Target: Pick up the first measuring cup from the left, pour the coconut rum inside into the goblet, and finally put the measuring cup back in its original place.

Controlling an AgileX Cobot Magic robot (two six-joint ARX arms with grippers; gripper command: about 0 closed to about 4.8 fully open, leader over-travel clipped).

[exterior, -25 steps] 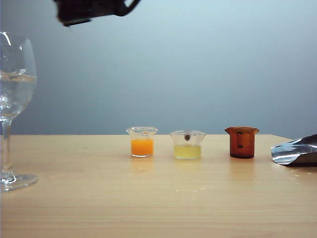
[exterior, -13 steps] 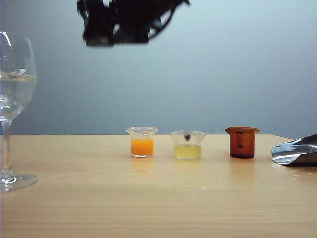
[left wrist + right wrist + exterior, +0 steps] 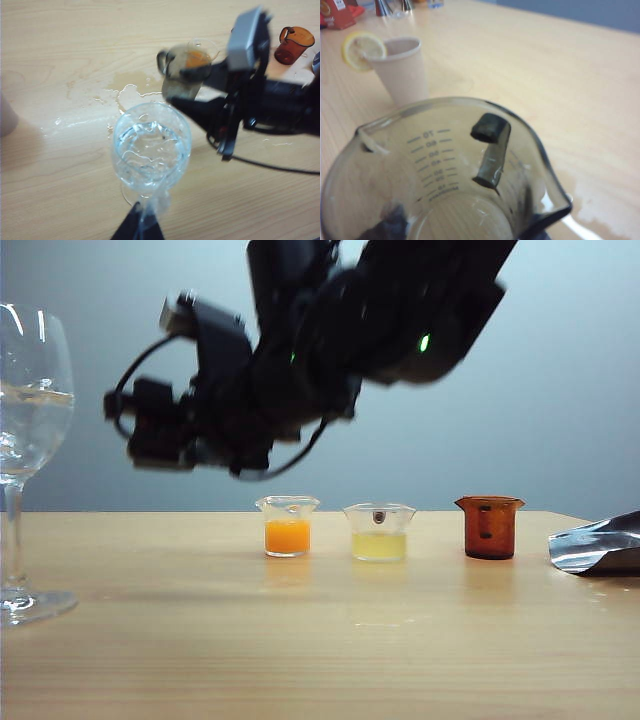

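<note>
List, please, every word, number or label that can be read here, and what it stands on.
"0T", mirrored, uncertain: top of the scale on the smoky grey translucent measuring cup in the right gripper; lower numbers blurred.
Red box's label: blurred.
Amber-brown cup's marks: too small.
Left gripper, by the clear stemmed goblet: no text.

The right tool [image 3: 150,430] hangs above the worktop [image 3: 320,640], between the goblet [image 3: 30,440] and the orange-filled cup [image 3: 287,526]; open worktop lies beneath it. Three cups stand in a row: orange, yellow [image 3: 379,532], amber [image 3: 489,526]. A paper cup [image 3: 400,70] stands beyond the spill [image 3: 125,95].
</note>
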